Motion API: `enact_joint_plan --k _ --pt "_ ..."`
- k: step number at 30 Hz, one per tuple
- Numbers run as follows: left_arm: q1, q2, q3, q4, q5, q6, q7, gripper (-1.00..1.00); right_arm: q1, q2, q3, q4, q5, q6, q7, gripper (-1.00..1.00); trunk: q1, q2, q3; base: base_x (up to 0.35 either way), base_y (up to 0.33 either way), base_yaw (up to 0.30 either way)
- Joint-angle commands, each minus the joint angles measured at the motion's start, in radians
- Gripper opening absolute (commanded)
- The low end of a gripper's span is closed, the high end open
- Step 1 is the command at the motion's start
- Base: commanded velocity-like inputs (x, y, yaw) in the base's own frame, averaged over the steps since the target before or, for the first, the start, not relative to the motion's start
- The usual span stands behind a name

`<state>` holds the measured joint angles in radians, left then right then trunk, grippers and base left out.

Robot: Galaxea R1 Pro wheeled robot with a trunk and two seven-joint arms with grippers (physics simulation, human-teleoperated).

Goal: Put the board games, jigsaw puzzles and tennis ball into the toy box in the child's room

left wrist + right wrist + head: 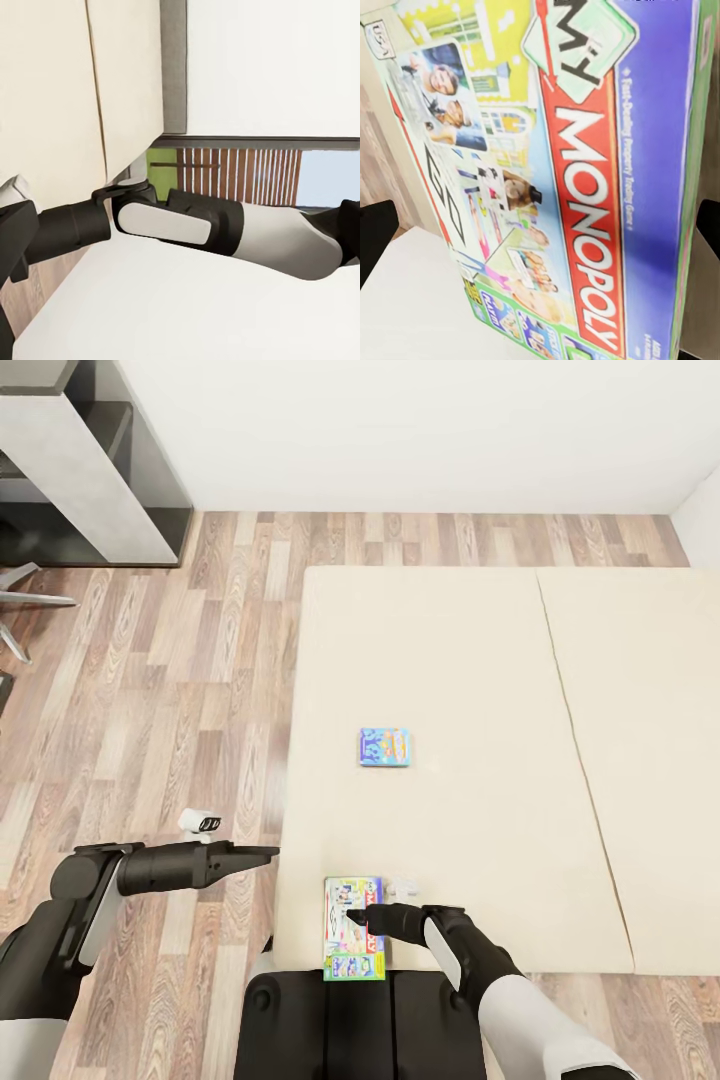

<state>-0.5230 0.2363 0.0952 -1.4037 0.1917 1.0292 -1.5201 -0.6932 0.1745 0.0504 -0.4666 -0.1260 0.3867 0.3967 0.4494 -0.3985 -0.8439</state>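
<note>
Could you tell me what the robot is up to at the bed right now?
It is at the bed, where two board games lie. The right gripper is down over the larger Monopoly box at the near edge; whether it has closed on it is unclear. The small blue game lies untouched mid-mattress. The left gripper hovers over the floor.

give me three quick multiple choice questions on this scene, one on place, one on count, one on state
1. Where does the small blue board game lie?
A. on the bed
B. on the floor
C. on a shelf

2. How many board games are on the bed?
A. one
B. two
C. four

3. What is the right gripper doing?
A. hanging over the floor
B. reaching onto the larger board game
C. lifting a ball

Answers: 1 A, it rests mid-mattress. 2 B, the blue one and the larger one at the near edge. 3 B, its tip lies over that box.
</note>
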Motion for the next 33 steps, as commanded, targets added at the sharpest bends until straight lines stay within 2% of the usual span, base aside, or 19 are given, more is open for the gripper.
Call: enact_joint_plan --k 1,33 --pt "0.000 0.000 0.000 0.000 0.000 0.011 -0.003 1.00 0.000 0.000 0.002 -0.001 -0.011 0.008 -0.002 1.00 0.001 -0.002 -0.001 0.000 0.136 0.000" --pt "0.000 0.001 0.000 -0.001 0.000 0.010 -0.003 1.00 0.000 0.000 0.002 -0.001 -0.011 0.009 -0.002 1.00 0.001 -0.002 -0.001 0.000 0.042 0.000"
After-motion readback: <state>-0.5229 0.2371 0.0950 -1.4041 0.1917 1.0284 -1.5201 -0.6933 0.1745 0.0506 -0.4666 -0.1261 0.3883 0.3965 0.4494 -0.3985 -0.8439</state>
